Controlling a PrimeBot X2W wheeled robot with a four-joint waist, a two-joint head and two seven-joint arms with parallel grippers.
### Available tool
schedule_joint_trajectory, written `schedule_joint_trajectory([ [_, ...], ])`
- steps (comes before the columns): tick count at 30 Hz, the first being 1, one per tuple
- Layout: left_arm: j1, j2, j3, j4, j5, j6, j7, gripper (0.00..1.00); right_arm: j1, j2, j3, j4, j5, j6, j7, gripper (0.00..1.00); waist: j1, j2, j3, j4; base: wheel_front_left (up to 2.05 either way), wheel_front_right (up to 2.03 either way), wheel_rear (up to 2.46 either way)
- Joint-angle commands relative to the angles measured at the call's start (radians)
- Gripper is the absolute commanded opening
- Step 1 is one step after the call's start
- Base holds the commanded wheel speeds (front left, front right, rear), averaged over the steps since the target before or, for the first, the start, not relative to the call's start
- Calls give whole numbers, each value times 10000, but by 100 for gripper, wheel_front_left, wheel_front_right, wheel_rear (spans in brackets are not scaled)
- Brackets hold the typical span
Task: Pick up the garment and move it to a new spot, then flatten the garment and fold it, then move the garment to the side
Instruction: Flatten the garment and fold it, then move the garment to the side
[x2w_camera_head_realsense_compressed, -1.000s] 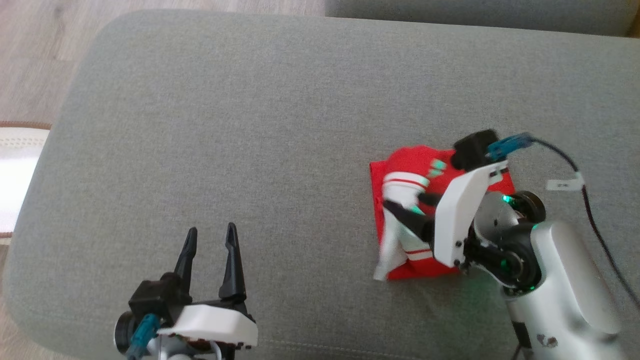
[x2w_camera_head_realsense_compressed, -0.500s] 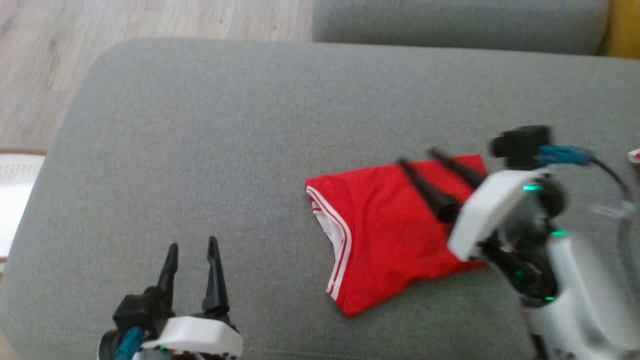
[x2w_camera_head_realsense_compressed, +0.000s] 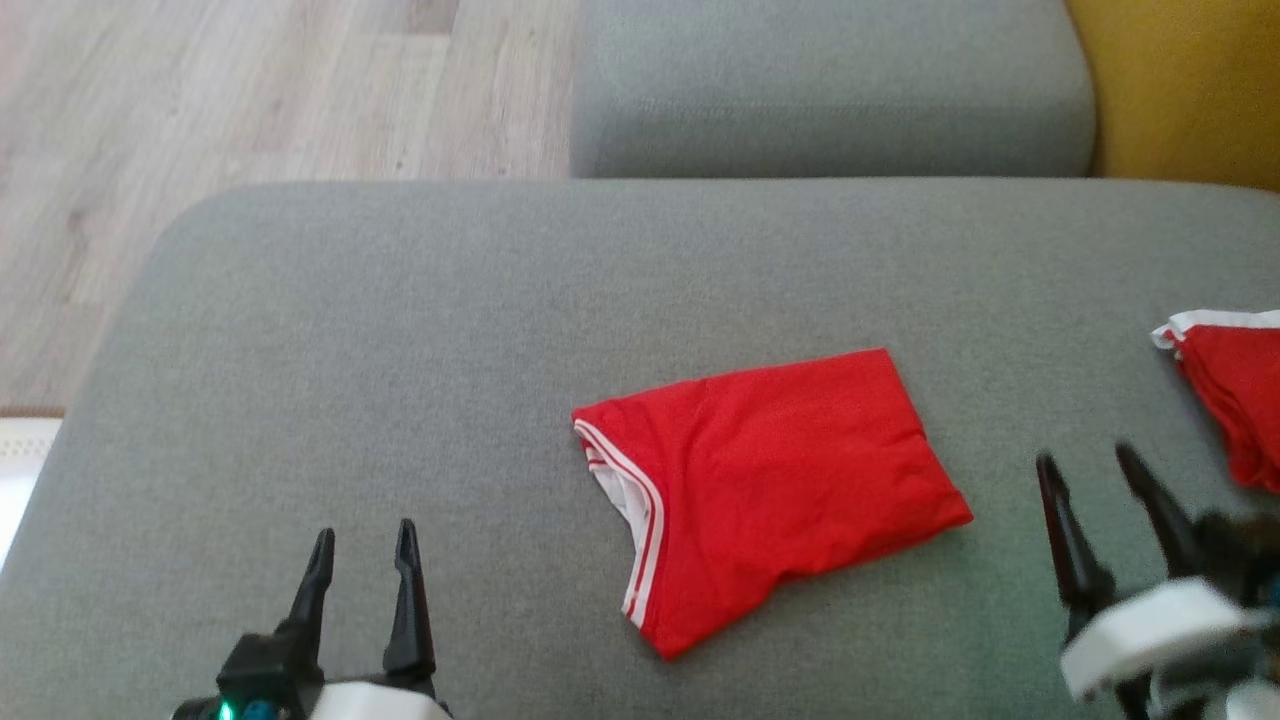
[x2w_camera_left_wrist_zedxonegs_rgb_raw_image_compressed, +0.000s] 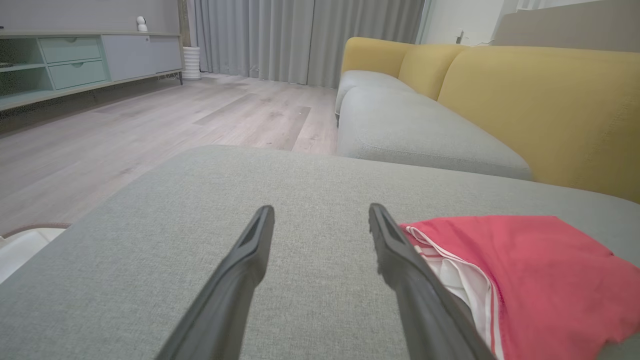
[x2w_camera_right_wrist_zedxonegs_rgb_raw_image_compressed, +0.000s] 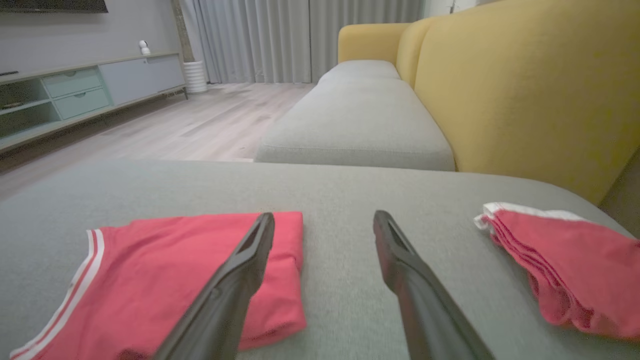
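The garment (x2w_camera_head_realsense_compressed: 770, 480) is red with white trim and lies folded on the grey cushion (x2w_camera_head_realsense_compressed: 400, 330), right of centre. It also lies at the lower right of the left wrist view, garment (x2w_camera_left_wrist_zedxonegs_rgb_raw_image_compressed: 540, 270), and at the lower left of the right wrist view, garment (x2w_camera_right_wrist_zedxonegs_rgb_raw_image_compressed: 165, 270). My left gripper (x2w_camera_head_realsense_compressed: 362, 545) stands open near the cushion's front left, apart from the cloth. My right gripper (x2w_camera_head_realsense_compressed: 1090, 470) is open to the right of the garment, with nothing between its fingers (x2w_camera_right_wrist_zedxonegs_rgb_raw_image_compressed: 240, 280).
A second red and white cloth pile (x2w_camera_head_realsense_compressed: 1230, 390) lies at the cushion's right edge, cloth pile (x2w_camera_right_wrist_zedxonegs_rgb_raw_image_compressed: 565, 260) in the right wrist view. Another grey cushion (x2w_camera_head_realsense_compressed: 830, 90) and a yellow sofa back (x2w_camera_head_realsense_compressed: 1180, 80) lie beyond. Wooden floor (x2w_camera_head_realsense_compressed: 200, 110) is at the left.
My right gripper let go of the garment and drew back to the right and toward me. The garment now lies folded flat. The head camera has tilted, shifting the whole view.
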Motion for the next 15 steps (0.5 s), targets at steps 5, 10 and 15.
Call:
schedule_joint_trajectory([
  [5,46,-6,587,-135,285,-236,-122,100,615,475,-285,348,-723,69,-1196,100,0,-1,-298,-110,0,0,0],
  [10,143,-25,690,-41,389,-337,-122,100,761,758,-364,1016,-1123,69,-1739,100,0,-1,-314,-172,0,0,0],
  [15,72,-46,662,-98,439,-366,-122,100,299,679,-209,1079,-1072,69,-1562,100,0,-1,-121,-179,0,0,0],
])
